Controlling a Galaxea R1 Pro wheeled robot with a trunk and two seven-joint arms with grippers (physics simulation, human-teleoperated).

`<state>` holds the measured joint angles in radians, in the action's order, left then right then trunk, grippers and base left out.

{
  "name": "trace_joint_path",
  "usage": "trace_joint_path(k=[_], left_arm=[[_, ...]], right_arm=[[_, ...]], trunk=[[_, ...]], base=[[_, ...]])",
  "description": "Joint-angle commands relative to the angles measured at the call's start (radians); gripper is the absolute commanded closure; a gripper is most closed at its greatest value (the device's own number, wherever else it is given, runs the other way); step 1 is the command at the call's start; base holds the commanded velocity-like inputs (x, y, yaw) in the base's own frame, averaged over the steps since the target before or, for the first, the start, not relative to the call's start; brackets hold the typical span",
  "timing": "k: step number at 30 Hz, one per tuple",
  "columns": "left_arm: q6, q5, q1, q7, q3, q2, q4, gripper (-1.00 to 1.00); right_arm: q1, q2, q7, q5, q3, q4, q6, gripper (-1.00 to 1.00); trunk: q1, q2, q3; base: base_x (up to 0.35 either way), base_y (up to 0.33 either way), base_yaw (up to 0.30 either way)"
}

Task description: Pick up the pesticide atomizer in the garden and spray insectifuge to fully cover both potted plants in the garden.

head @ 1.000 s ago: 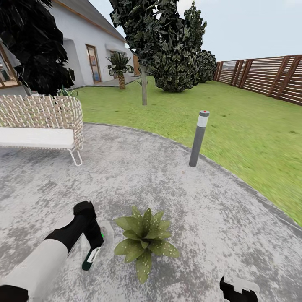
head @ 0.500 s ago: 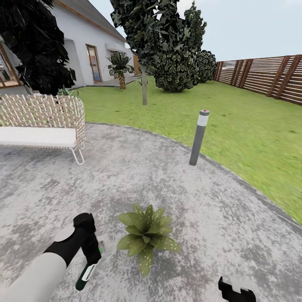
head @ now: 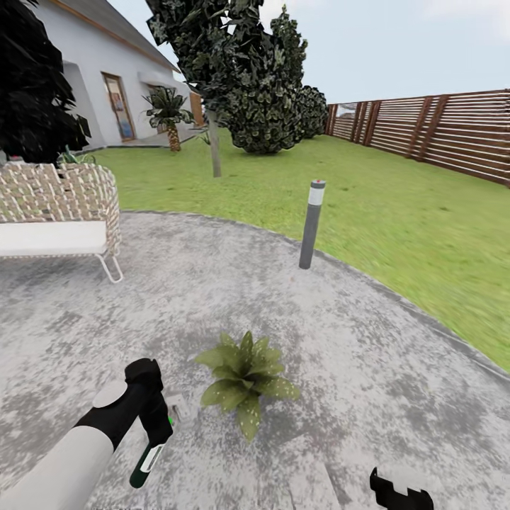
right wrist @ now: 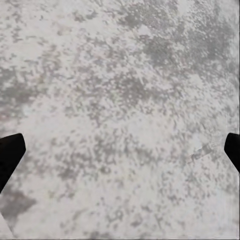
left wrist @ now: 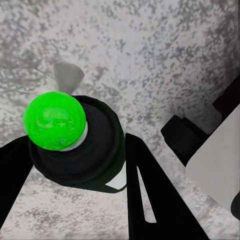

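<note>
pesticide atomizer [head: 148,459]: slim, dark green, white band, tilted | potted plant [head: 246,380]: speckled rosette on patio, beside it

We are looking at a home garden: a grey mottled patio [head: 234,297] is curving into a green lawn [head: 397,212], a brown slatted fence [head: 439,131] is running along it, and a white house [head: 92,78], wicker bench [head: 57,212], trees [head: 234,71] and bollard light [head: 310,223] are standing around.

On the patio [head: 212,283], the potted plant [head: 246,377] sits just right of the atomizer [head: 147,460] (held in the left gripper [head: 157,432]); bollard [head: 310,224] beyond, bench [head: 57,212] far left.
</note>
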<state>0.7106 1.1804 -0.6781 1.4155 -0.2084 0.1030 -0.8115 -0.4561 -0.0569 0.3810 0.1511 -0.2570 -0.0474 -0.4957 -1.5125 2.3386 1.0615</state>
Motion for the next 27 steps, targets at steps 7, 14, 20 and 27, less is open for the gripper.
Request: trace_joint_path(k=[7, 14, 20, 27], left_arm=[[0.012, 0.004, -0.010, 0.007, -0.003, -0.001, -0.002, 1.00], [0.012, 0.003, -0.015, 0.008, -0.002, -0.016, -0.002, 1.00], [0.011, 0.003, -0.020, 0.008, -0.002, -0.019, -0.002, 1.00], [0.009, 0.013, -0.123, 0.017, 0.100, 0.002, 0.000, 1.00]], right_arm=[[-0.001, 0.005, 0.006, 0.010, -0.008, 0.001, -0.003, -1.00], [-0.001, 0.005, 0.006, 0.010, -0.010, 0.001, -0.003, -1.00], [-0.001, 0.004, 0.006, 0.010, -0.010, 0.000, -0.003, -1.00], [-0.001, 0.003, 0.006, 0.010, -0.010, 0.000, -0.003, -1.00]], trunk=[[0.001, 0.000, 0.001], [0.001, 0.000, 0.001], [0.001, 0.000, 0.002], [0.001, 0.000, 0.005]], base=[[-0.269, 0.186, -0.050], [0.025, 0.285, -0.187], [0.280, 0.185, -0.298], [0.312, 0.081, -0.300]])
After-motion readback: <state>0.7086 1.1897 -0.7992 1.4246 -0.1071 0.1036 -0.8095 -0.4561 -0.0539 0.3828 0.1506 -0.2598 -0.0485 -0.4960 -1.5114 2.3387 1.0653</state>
